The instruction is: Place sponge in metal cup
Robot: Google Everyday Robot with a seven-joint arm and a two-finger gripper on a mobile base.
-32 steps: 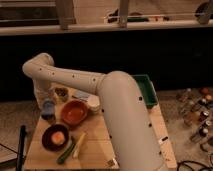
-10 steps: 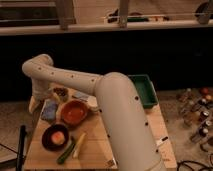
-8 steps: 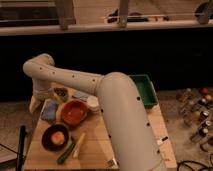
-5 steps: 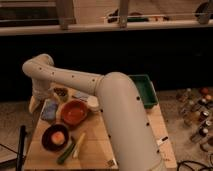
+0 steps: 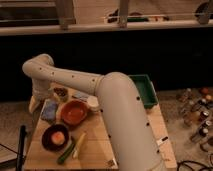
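Sponge (image 5: 50, 111): pale blue-lavender pad, left-centre of frame, lying flat near the left edge of the wooden worktop (image 5: 95, 143). It sits just left of the orange bowl (image 5: 74, 112); touching or not, can't tell. Metal cup (image 5: 61, 93) is near it, up and to the right, at the back-left of the worktop: small, dark inside, upright. The sponge is not in the cup.

Claw (image 5: 34, 104) hangs at the far left of frame, just up-left of the sponge, at the worktop's left edge. The claw is open; can't tell whether it touches the sponge.

A flat grey-blue item (image 5: 80, 96) lies right of the metal cup, behind the orange bowl. White cup (image 5: 92, 103) is just right of the orange bowl, partly hidden by the arm (image 5: 120, 110). A dark bowl (image 5: 55, 137) with something orange inside sits in the lower left, below the sponge. A green vegetable (image 5: 66, 153) and a pale stick (image 5: 79, 145) lie side by side just right of the dark bowl. Green bin (image 5: 146, 90) is at the worktop's upper right. Bottles (image 5: 196, 112) stand at the far right, off the worktop.
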